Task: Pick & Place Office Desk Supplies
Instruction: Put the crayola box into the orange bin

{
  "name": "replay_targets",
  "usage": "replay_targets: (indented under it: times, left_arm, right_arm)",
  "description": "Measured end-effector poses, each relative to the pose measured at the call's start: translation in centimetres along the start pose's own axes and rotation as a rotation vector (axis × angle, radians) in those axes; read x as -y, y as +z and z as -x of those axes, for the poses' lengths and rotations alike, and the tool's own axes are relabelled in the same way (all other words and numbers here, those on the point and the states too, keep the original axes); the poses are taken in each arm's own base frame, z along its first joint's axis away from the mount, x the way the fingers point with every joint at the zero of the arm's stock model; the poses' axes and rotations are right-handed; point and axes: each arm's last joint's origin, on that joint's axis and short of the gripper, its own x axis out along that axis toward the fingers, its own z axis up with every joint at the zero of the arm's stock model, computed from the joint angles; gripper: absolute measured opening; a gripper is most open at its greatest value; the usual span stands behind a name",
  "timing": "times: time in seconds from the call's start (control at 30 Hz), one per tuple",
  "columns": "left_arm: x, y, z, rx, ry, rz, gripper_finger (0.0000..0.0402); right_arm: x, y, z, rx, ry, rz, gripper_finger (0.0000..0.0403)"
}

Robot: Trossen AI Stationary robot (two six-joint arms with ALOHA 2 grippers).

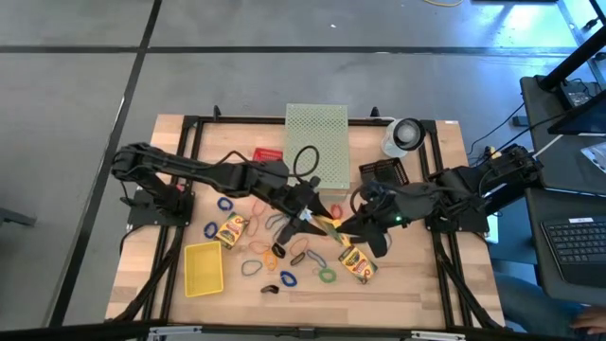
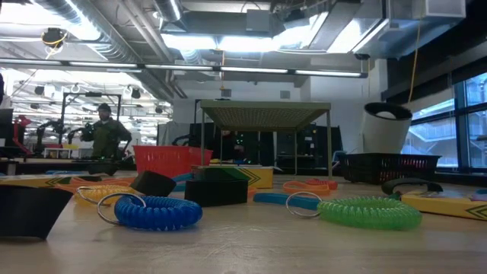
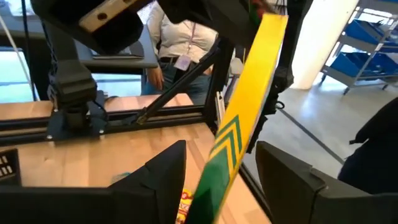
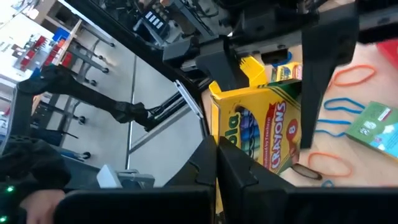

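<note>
Coiled plastic loops lie closest in the low view, two of them: a blue coil (image 2: 156,211) and a green coil (image 2: 369,211), both springy and ribbed, each with a thin metal ring on the bare wooden table (image 1: 417,294). Just left of them sits a matte black clip (image 2: 30,209) with a wedge shape. From above, three card crayon boxes show, glossy yellow with green chevrons. One flat box (image 1: 230,230) lies left of centre, a second box (image 1: 358,265) lies right of centre, and the third, the held box (image 3: 239,124), hangs tilted over the middle of the table between the two arms. The left gripper (image 1: 308,216) has its dark blocky fingers (image 3: 161,174) spread apart on either side of that box's narrow edge, not touching it. The right gripper (image 4: 217,158) has its fingers (image 4: 249,174) pressed together, pinching the box at its end. Thin flat rubber-band loops (image 1: 275,254) in blue, orange, red and green lie scattered around the boxes; they are mostly apart from one another. A yellow tray (image 1: 204,267) rests near the front left, and the pale green perforated platform (image 1: 316,142) stands at the back.
</note>
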Motion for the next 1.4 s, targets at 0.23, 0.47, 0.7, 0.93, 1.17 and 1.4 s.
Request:
replay_targets:
  times: [0.23, 0.47, 0.7, 0.93, 1.17, 1.4]
  left_arm:
    - [0.2, 0.2, 0.1, 0.009, -0.039, 0.048, 0.0137]
    - [0.5, 0.5, 0.3, 0.018, -0.095, 0.04, 0.0038]
    - [0.7, 0.9, 0.4, 0.04, -0.173, 0.054, 0.0018]
    - [0.6, 1.0, 0.9, 0.028, -0.181, 0.115, 0.0018]
    - [-0.3, 1.6, 4.1, -0.053, 0.012, 0.147, 0.0018]
    - [-0.9, 1.3, 9.7, -0.211, 0.344, 0.181, 0.0018]
  right_arm:
    - [0.0, 0.0, 0.0, 0.001, 0.001, 0.012, 0.0]
    - [-0.1, 0.0, 0.0, 0.005, 0.006, 0.035, 0.0]
    - [-0.6, 0.4, 0.0, 0.044, 0.058, 0.09, 0.0019]
    - [-0.8, 0.6, 0.0, 0.063, 0.084, 0.152, 0.0099]
    - [-0.5, 1.0, 0.4, 0.134, 0.017, 0.086, 0.0192]
    - [0.0, 1.9, 3.8, 0.27, -0.079, 0.071, 0.0194]
